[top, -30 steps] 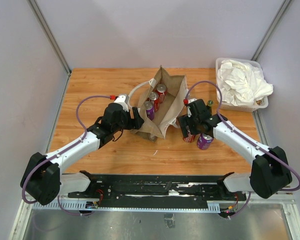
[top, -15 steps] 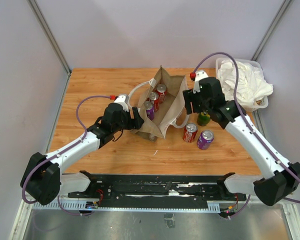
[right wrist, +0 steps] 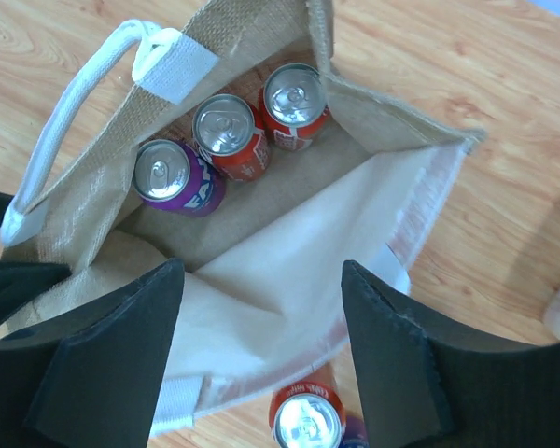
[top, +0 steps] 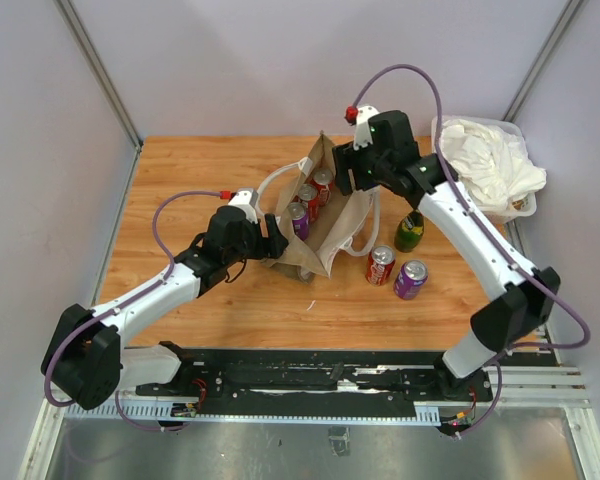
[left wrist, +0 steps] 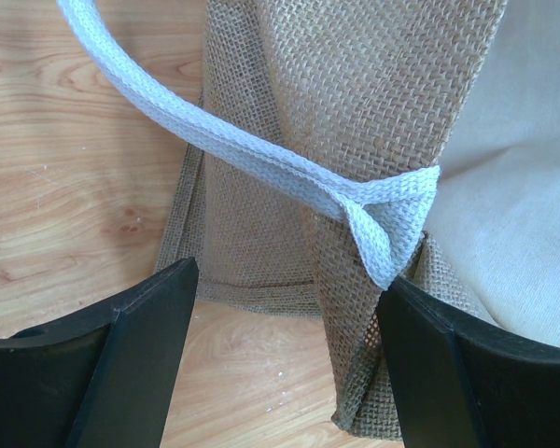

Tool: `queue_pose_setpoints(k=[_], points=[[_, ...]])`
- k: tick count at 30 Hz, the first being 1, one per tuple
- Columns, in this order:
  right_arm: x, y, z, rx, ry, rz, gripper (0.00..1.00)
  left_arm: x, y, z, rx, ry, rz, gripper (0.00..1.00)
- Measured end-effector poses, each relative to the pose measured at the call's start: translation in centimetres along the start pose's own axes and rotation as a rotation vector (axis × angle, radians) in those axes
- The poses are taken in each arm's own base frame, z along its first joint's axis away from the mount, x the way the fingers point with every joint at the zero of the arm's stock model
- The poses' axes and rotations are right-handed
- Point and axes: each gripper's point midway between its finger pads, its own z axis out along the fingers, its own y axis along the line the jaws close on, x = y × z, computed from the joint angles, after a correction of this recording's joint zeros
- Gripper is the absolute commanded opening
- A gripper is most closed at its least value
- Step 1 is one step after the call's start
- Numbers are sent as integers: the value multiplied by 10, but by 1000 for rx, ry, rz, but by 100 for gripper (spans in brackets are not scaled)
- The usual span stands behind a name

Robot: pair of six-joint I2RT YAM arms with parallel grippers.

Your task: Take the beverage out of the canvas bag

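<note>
We see canvas bag (top: 330,225) upright, mouth upward; three cans (right wrist: 226,131) inside show tops and part of their sides. Left gripper (left wrist: 285,280), right gripper (right wrist: 261,271): jaws spread.

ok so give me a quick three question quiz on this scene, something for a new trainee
1. How many cans stand inside the canvas bag?
2. True or false: the right gripper hangs open above the bag's mouth.
3. Which drink on the table stands nearest the plastic tub? A green bottle, B red can, C purple can.
Key: 1. three; 2. true; 3. A.
</note>
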Motion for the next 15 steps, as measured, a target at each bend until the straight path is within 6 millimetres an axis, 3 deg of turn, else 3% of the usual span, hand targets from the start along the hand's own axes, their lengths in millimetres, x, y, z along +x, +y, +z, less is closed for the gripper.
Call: queue_pose_setpoints(k=[4, 9, 15], points=[[11, 10, 37, -36, 73, -3, 73, 0, 0, 0, 0, 1, 0, 81], [23, 22, 71, -68, 134, 8, 88, 0, 0, 0, -1, 1, 0, 81], [28, 27, 112, -70, 166, 41, 91, -2, -1, 0, -1, 1, 1, 81]])
